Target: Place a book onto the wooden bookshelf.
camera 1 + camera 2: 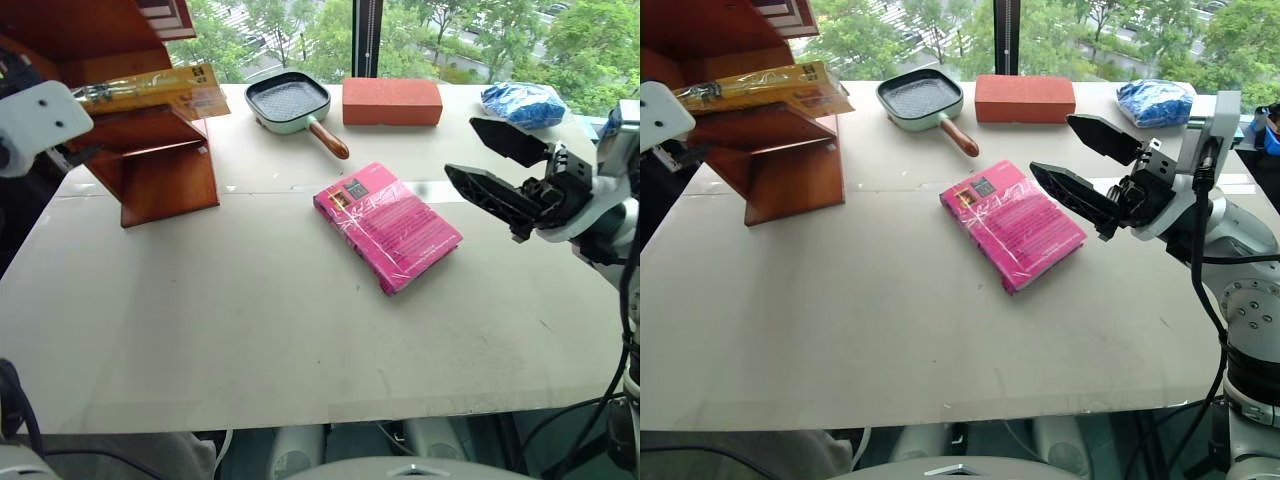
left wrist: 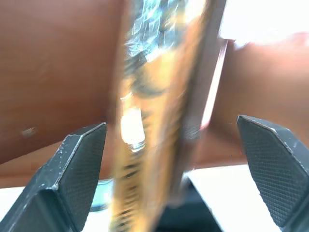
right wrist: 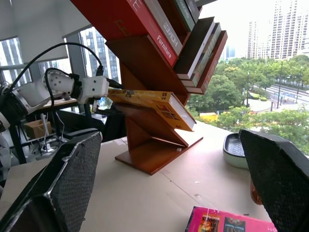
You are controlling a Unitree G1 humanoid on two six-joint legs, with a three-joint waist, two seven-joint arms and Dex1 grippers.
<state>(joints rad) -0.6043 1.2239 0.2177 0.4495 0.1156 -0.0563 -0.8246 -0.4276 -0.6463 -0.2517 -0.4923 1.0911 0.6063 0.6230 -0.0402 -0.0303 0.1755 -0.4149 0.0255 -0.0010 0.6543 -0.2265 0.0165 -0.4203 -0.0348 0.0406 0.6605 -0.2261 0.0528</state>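
Note:
The book [image 1: 150,90], yellow-orange in glossy wrap, lies on a slanted board of the wooden bookshelf [image 1: 165,170] at the table's far left. One end of it juts out toward the pan. My left gripper [image 2: 169,125] is open at the book's other end. Its fingers [image 2: 79,164] stand on either side of the book's edge [image 2: 145,121], with a gap on both sides. The right wrist view shows the book [image 3: 149,99] resting on the shelf with the left gripper [image 3: 110,88] at its end. My right gripper [image 1: 460,146] hangs open and empty above the table's right side.
A magenta-pink book [image 1: 388,225] lies mid-table. At the back stand a green grill pan [image 1: 288,102], a red-orange brick [image 1: 392,101] and a blue bag [image 1: 523,103]. Several more books [image 3: 193,43] fill the shelf's upper boards. The white table [image 1: 200,330] reaches to the near edge.

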